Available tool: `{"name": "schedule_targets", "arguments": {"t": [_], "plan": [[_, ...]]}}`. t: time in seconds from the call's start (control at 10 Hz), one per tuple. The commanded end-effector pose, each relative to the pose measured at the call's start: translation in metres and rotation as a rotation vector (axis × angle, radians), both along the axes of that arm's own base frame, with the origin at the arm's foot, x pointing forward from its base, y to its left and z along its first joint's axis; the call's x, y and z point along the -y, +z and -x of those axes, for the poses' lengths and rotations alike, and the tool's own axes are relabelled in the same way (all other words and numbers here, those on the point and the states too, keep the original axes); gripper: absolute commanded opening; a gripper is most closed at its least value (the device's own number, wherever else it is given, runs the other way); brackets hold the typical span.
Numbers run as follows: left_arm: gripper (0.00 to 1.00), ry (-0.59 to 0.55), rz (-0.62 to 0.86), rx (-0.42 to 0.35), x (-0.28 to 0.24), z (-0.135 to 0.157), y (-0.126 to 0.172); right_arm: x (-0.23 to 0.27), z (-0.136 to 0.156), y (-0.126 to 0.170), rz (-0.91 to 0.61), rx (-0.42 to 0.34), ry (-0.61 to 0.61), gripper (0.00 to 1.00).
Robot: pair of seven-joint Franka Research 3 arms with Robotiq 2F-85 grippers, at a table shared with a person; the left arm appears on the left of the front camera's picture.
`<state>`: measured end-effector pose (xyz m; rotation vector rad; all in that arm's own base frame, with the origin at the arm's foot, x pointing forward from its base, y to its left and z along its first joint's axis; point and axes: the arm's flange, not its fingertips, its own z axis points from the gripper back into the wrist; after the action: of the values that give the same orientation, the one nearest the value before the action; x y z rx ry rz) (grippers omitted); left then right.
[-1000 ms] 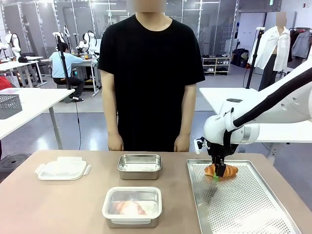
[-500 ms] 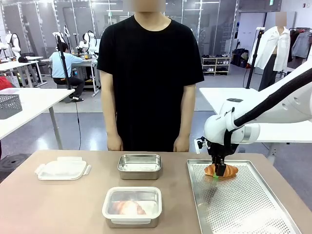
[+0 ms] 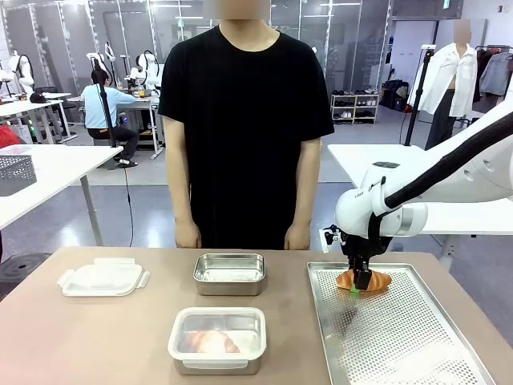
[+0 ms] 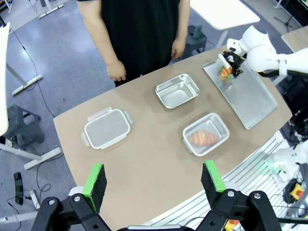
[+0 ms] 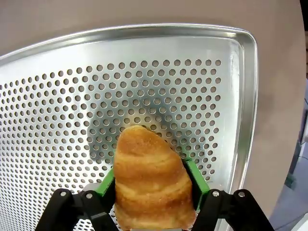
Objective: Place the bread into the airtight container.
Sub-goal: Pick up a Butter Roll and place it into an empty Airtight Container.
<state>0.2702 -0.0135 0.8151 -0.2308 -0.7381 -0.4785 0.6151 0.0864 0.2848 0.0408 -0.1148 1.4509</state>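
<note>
By the tray (image 3: 417, 353) rim, right gripper (image 3: 358, 282) clamps bread (image 3: 380, 280); left gripper (image 4: 152, 169) gapes wide.

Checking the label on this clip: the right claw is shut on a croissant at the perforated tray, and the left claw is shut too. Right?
Not quite. The left claw is open, green pads wide apart with nothing between them, as the left wrist view shows. The rest stands: the right claw is shut on the croissant at the perforated tray.

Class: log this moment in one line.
right gripper: shut on bread | bread: far end of tray | left gripper: open | steel container: empty
</note>
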Motion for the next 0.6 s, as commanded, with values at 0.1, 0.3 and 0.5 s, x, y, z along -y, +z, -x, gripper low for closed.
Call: {"name": "schedule_targets", "arguments": {"t": [0.1, 0.3, 0.5], "plan": [[1.0, 0.0, 0.004, 0.0, 0.0, 0.001, 0.001, 0.0, 0.002, -0.003, 0.008, -0.005, 0.014, 0.64], [1.0, 0.0, 0.004, 0.0, 0.0, 0.001, 0.001, 0.0, 0.0, 0.0, 0.0, 0.0, 0.0, 0.64], [1.0, 0.0, 0.004, 0.0, 0.0, 0.001, 0.001, 0.0, 0.011, 0.053, 0.024, -0.014, -0.022, 0.64]]}}
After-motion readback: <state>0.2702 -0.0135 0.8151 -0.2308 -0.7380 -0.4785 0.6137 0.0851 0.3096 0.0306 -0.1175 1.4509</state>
